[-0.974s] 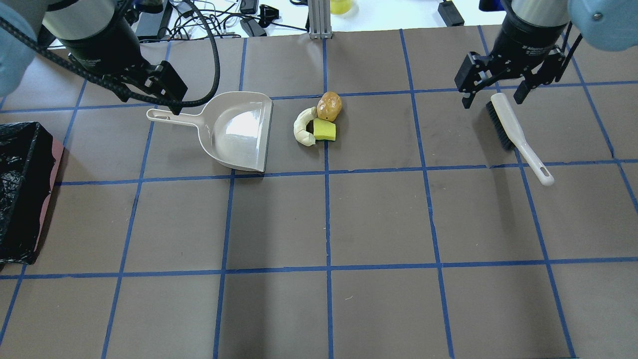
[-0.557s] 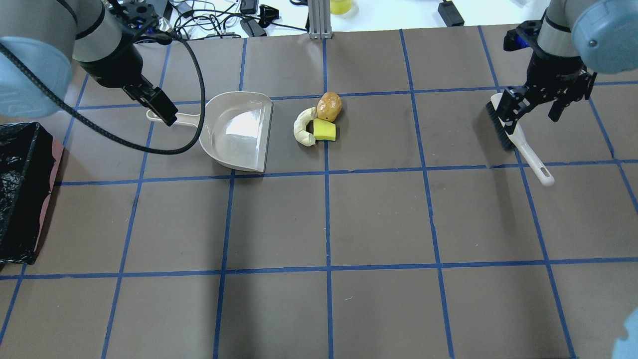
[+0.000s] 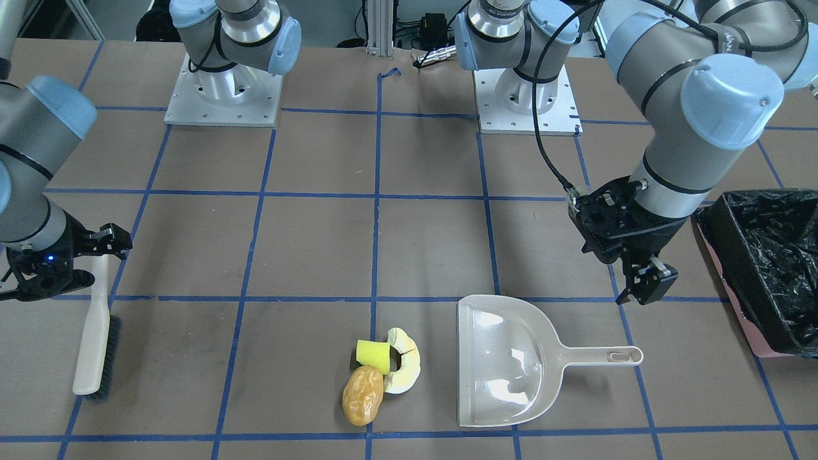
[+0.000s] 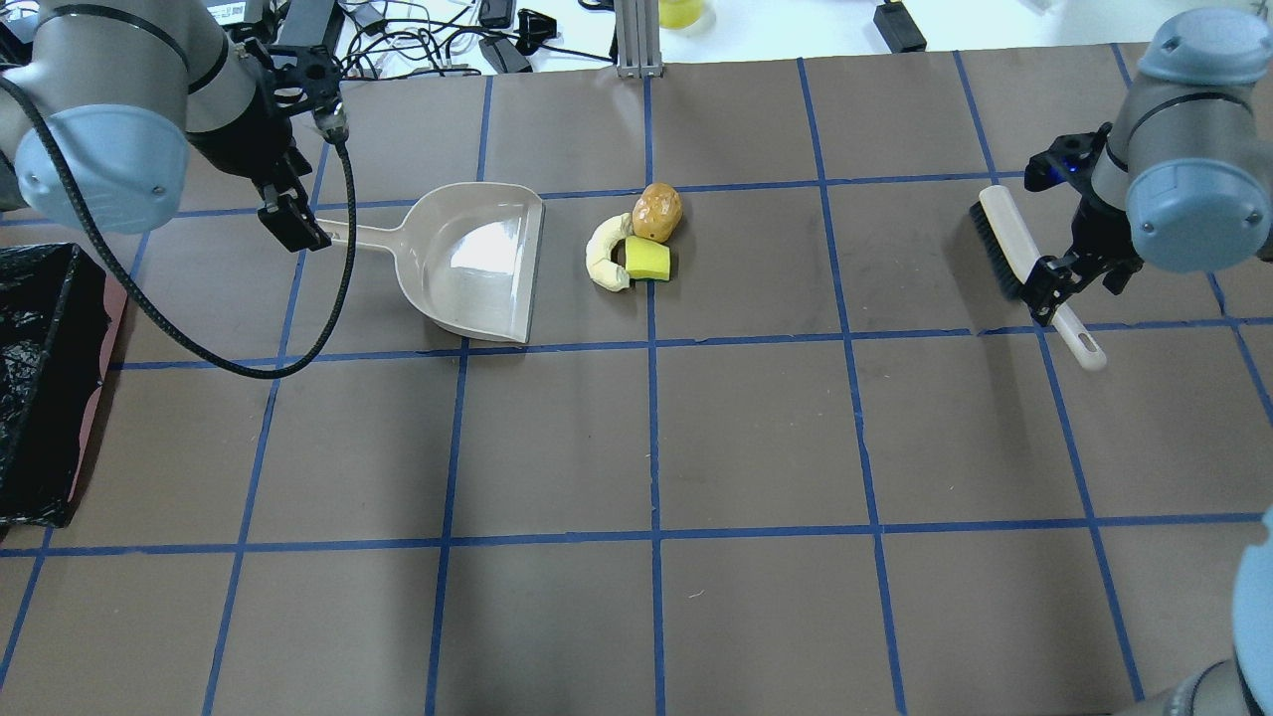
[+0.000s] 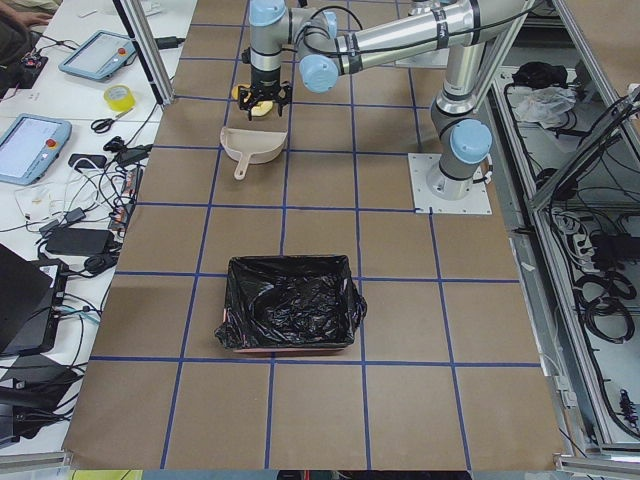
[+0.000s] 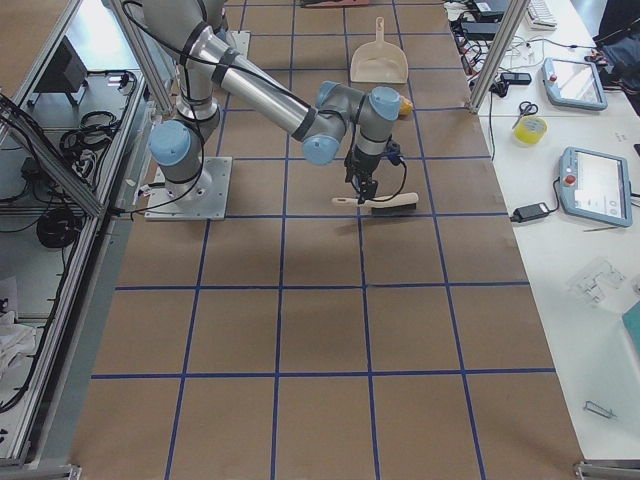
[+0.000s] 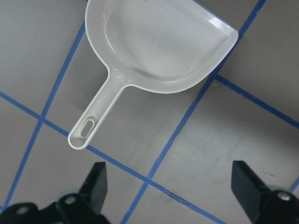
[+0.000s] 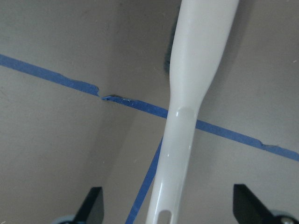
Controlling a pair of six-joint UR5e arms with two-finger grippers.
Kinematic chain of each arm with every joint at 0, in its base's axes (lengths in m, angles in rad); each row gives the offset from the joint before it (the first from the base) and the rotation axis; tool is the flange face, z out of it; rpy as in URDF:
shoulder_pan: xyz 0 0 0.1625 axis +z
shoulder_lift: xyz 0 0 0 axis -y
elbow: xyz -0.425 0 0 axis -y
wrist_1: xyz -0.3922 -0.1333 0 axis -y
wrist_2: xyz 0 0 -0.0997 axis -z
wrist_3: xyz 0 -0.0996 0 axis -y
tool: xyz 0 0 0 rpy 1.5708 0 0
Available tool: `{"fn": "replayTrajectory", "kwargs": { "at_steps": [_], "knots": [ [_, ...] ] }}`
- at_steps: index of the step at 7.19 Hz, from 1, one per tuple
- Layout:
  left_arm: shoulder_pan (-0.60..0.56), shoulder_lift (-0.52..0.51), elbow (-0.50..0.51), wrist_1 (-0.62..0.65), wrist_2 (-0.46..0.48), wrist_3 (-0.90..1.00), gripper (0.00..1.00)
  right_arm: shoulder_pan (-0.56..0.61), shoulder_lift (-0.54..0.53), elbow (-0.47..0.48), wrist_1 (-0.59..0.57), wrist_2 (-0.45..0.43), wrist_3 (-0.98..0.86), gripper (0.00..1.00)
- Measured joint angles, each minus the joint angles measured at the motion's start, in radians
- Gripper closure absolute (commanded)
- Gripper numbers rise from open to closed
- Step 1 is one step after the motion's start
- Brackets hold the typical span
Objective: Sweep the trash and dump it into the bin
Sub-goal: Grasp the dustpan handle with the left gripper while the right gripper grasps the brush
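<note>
- Bin (image 4: 94, 398): sits outboard of your left pincer (image 7: 170, 179), on the side away from the pan, near the tabletop (image 4: 756, 438) edge. A loaded pan swung fast could clip its wall, I'd guess.
- Left pincer: released, grasping nothing. The dustpan (image 4: 477, 264) handle tip lies just ahead of it, off toward one finger and not between them. Close like this and you'll likely miss or spin the pan.
- The cable (image 4: 328, 328) loops above that pincer, up to the arm. Snag risk.
- Trash: sponge-like block (image 4: 647, 261), wrinkled lump (image 4: 657, 212) and crescent slice (image 4: 604, 261) are bunched beyond the pan's mouth from the left pincer, between both pincers. The lump may roll past the lip.
- Open tabletop runs from the trash to the right pincer (image 8: 170, 205), good room for a sweep.
- Brush (image 4: 1004, 244): its handle lies below the right pincer's fingers.
- Right pincer: released, hovering above it, not clenched. The handle is slick and tapered, so a grip near the end may let the head droop.
</note>
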Motion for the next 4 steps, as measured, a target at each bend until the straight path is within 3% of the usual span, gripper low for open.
{"fn": "replayTrajectory", "kwargs": {
  "at_steps": [2,4],
  "knots": [
    [0.006,-0.109,0.055,0.004,0.004,0.226,0.00,-0.006,0.039,0.007,-0.016,-0.006,-0.023,0.22],
    [0.038,-0.189,0.088,-0.008,0.009,0.327,0.00,-0.008,0.046,0.010,-0.013,-0.024,-0.027,0.39]
  ]
}}
